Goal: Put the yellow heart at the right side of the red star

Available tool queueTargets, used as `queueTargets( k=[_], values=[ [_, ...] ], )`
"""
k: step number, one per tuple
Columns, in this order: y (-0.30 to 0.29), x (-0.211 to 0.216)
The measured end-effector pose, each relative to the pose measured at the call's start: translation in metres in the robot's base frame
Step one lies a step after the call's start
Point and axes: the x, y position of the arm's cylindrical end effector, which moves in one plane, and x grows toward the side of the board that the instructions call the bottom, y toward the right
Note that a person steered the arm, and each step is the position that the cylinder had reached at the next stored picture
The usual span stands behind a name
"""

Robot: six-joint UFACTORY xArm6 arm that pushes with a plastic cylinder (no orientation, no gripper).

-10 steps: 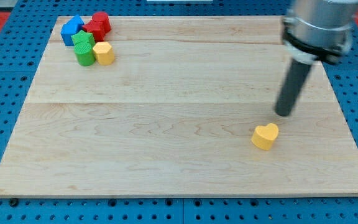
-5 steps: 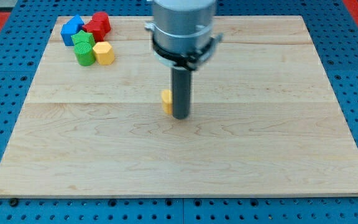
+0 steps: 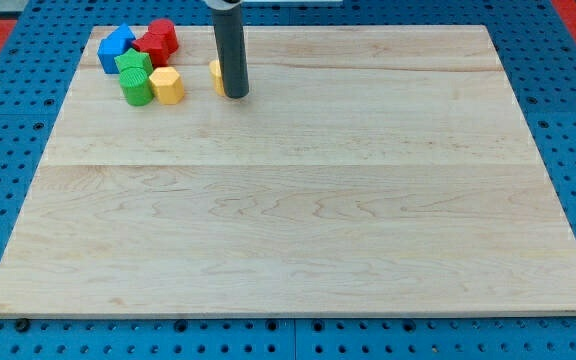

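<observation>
The yellow heart [image 3: 215, 76] shows only as a sliver at the view's upper left, mostly hidden behind my rod. My tip [image 3: 235, 95] rests on the board, touching the heart's right side. The red star [image 3: 157, 39] sits near the board's top left corner, to the left of the heart and a little higher. A gap lies between the heart and the cluster of blocks around the star.
A blue block [image 3: 116, 47], a green block [image 3: 133, 66], a green cylinder [image 3: 136, 90] and a yellow hexagon-like block [image 3: 168, 86] cluster by the red star. The wooden board [image 3: 298, 200] lies on a blue pegboard.
My tip has pushed the yellow heart from the board's lower right, across the middle, up and left to near the block cluster.
</observation>
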Motion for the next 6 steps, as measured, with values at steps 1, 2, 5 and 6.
queueTargets(
  k=[1, 2, 5, 6],
  values=[
    [0.002, -0.018],
    [0.007, -0.044],
    [-0.037, -0.052],
    [-0.04, -0.052]
  ],
)
